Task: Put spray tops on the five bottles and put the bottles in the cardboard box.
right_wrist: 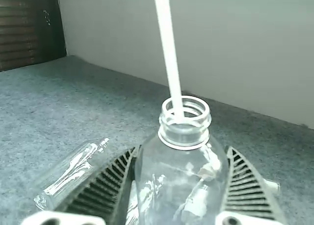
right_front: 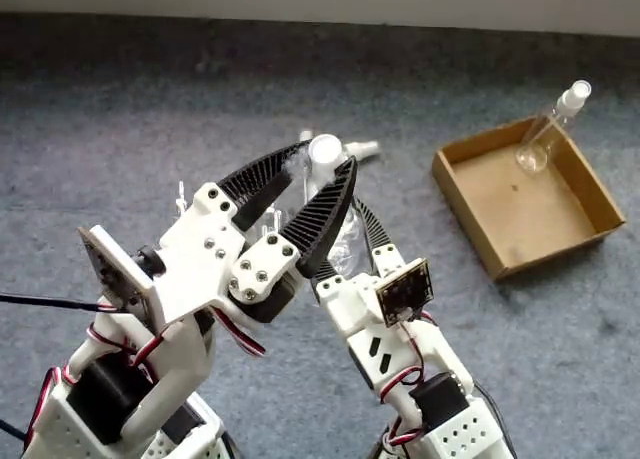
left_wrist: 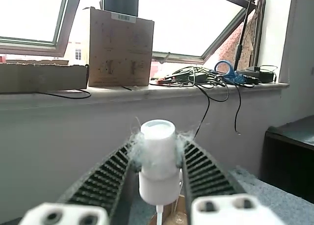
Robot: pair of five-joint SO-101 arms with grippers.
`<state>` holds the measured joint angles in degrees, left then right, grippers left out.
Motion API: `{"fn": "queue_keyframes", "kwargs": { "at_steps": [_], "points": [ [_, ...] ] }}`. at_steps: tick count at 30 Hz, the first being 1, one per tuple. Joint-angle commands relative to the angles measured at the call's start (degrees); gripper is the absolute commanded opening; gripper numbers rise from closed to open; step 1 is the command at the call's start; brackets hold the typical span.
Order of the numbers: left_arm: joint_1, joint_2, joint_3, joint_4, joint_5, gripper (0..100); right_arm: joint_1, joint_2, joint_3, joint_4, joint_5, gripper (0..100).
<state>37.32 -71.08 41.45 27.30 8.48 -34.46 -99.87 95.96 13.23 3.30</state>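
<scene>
Left end effector (right_front: 322, 160) is clamped on a white spray top (left_wrist: 157, 154). The fingers (left_wrist: 112, 172) pinch the cap from both sides, with a narrow gap matching the cap width. There's whitish fuzz on the pads where they meet the cap.

The spray top's dip tube (right_wrist: 167, 48) hangs straight down, and its lower end is inside the open neck (right_wrist: 185, 118) of a clear bottle (right_wrist: 182, 186). The cap itself sits well above the neck and isn't seated.

Right end effector (right_wrist: 180, 156) is closed on that clear bottle. It grips the body just below the shoulder, one finger on each side, with the bottle upright and mouth up. In the high view this bottle (right_front: 347, 241) sits directly under the left end effector's fingertips, with the two arms converging over mid-desk (right_front: 120, 129).

The cardboard box (right_front: 466, 215) is on the desk to the right arm's outer side, well apart from both end effectors. It holds one capped bottle (right_front: 541, 145), which leans tilted against the far wall with its cap poking over the rim.

A spare clear bottle (right_wrist: 72, 177) lies on its side on the desk beside the right end effector, uncapped.
</scene>
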Motion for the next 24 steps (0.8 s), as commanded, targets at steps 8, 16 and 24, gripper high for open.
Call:
{"fn": "queue_keyframes", "kwargs": {
  "at_steps": [8,16,24],
  "points": [
    [-3.47,0.13,-0.31,-1.67,-0.35,0,-0.04,-0.57,7.25,0.13,0.62,20.9],
    [-3.12,-4.18,0.04,-3.78,-0.35,0,-0.04,-0.48,7.25,0.13,0.62,20.9],
    [-3.03,-4.09,0.31,-3.78,-0.26,0,-0.04,-0.40,7.25,0.13,0.70,20.9]
  ]
}}
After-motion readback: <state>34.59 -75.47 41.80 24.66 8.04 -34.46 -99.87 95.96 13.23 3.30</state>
